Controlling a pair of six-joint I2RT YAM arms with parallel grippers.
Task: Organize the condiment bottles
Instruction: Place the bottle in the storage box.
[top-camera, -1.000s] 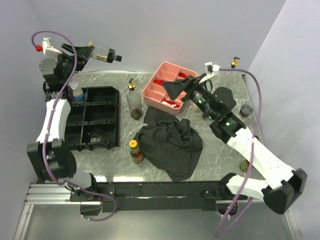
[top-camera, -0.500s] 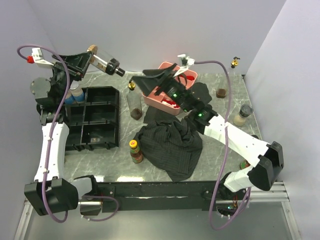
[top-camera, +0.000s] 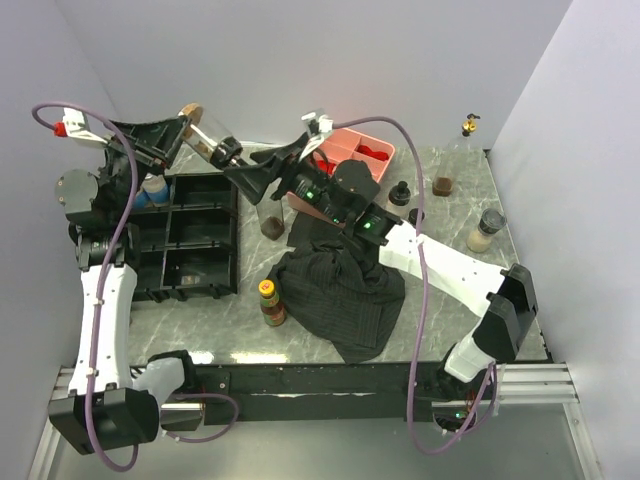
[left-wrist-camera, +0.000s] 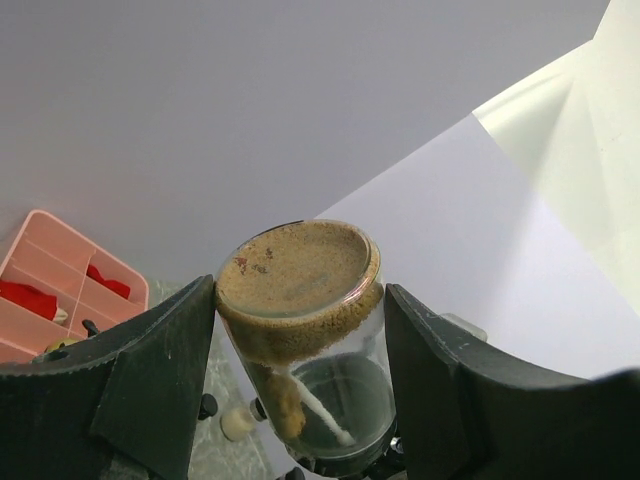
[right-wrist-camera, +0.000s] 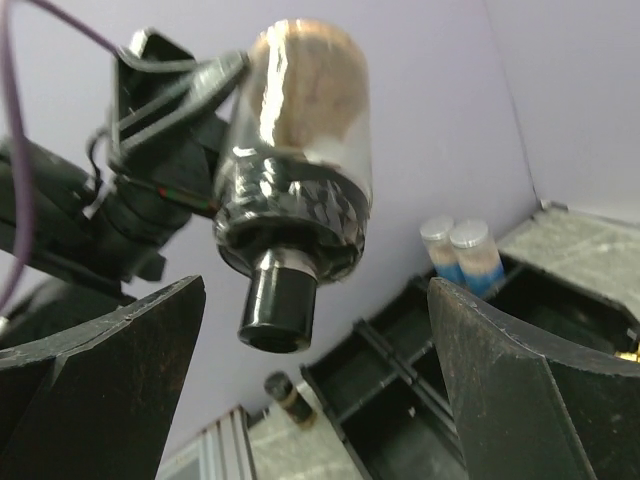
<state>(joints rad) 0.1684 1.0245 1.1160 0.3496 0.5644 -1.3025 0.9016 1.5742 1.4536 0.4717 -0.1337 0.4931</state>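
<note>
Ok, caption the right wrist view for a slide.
Open right gripper faces a clear, black-capped bottle held by the left gripper.

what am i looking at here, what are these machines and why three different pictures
Two robot arms are bolted to a marble table, meant to tidy small condiment bottles. The wide picture comes from a camera above; the other two come from cameras on each wrist, looking past that arm's fingers. The left gripper holds a clear bottle of brownish powder tilted in the air. The right gripper is open, its fingers either side of the bottle's black cap. On the table lie a black divided tray, a pink tray, a dark cloth and loose bottles.
</note>
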